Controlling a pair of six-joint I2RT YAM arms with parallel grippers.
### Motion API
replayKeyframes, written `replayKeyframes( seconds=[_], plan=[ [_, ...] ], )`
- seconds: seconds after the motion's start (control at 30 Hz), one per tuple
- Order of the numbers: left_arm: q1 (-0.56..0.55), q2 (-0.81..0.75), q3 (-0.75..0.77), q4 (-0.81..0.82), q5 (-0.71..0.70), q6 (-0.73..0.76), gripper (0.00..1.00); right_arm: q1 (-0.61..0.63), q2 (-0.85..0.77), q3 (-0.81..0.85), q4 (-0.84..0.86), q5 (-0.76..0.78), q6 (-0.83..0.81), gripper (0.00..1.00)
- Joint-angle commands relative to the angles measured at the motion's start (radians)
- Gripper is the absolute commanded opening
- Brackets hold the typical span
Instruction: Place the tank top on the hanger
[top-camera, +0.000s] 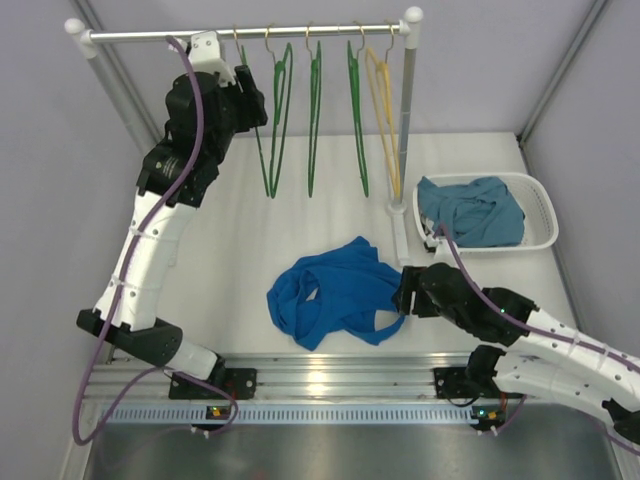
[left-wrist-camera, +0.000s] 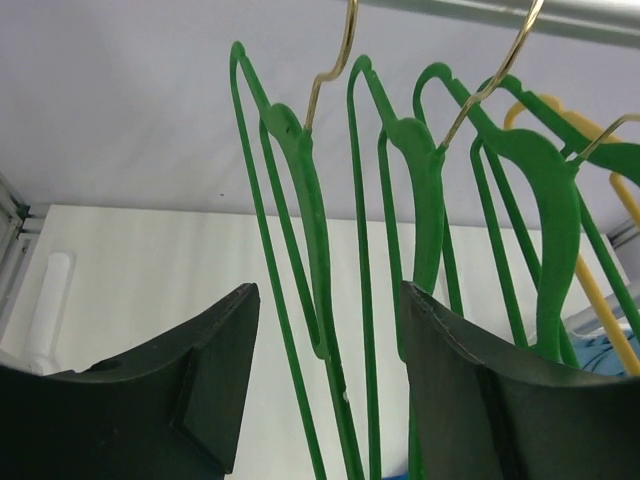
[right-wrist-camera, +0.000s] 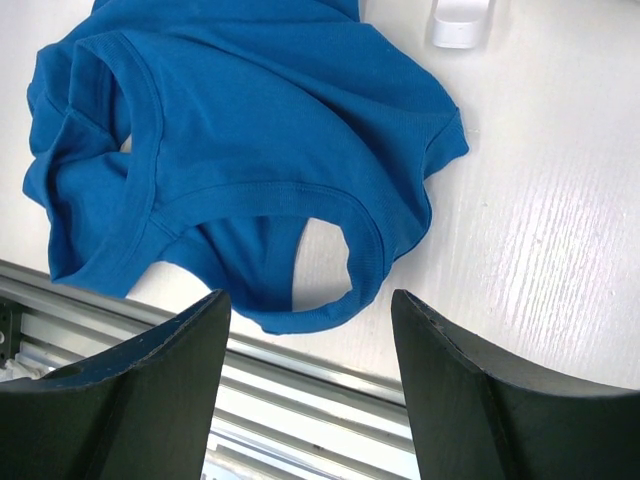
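The right gripper (right-wrist-camera: 310, 305) is held released, its black fingers spread and nothing clasped. Just beyond its fingertips a bright royal-blue fabric tank top (right-wrist-camera: 250, 130) is seen crumpled on the white table (right-wrist-camera: 560, 220), one strap loop lying nearest. The left gripper (left-wrist-camera: 328, 300) is likewise held apart. Straight ahead, framed between its fingers, a thin green triangular hanger with a brass hook (left-wrist-camera: 300, 190) is hung from a silver metal rail (left-wrist-camera: 500, 12). Further green hangers (left-wrist-camera: 425, 190) and a yellow hanger (left-wrist-camera: 600, 300) are ranged to its right.
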Motion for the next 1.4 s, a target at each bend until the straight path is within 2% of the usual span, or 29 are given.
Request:
replayKeyframes(
  seconds=[0.0,0.3,0.43,0.77,1.1,1.37],
  plan=[
    [0.004,0.020,0.036,-0.016,0.021,0.023,0.62,0.016,-0.021,0.005,-0.012,0.020,0.008,0.66],
    [0.004,0.048,-0.011,-0.011,-0.012,0.035,0.55,0.016,-0.039,-0.018,-0.012,0.014,0.012,0.66],
    [0.006,0.059,-0.019,-0.022,-0.025,0.032,0.47,0.016,-0.044,-0.024,-0.015,0.015,0.012,0.66],
    [0.004,0.076,-0.021,-0.039,-0.055,0.038,0.36,0.016,-0.041,-0.034,-0.011,0.015,0.009,0.66],
    [0.004,0.085,-0.025,-0.056,-0.095,0.053,0.29,0.016,-0.041,-0.041,-0.003,0.015,0.002,0.66],
    [0.004,0.097,0.001,-0.057,-0.107,0.085,0.13,0.016,-0.036,-0.040,-0.003,0.020,-0.006,0.66]
  ],
)
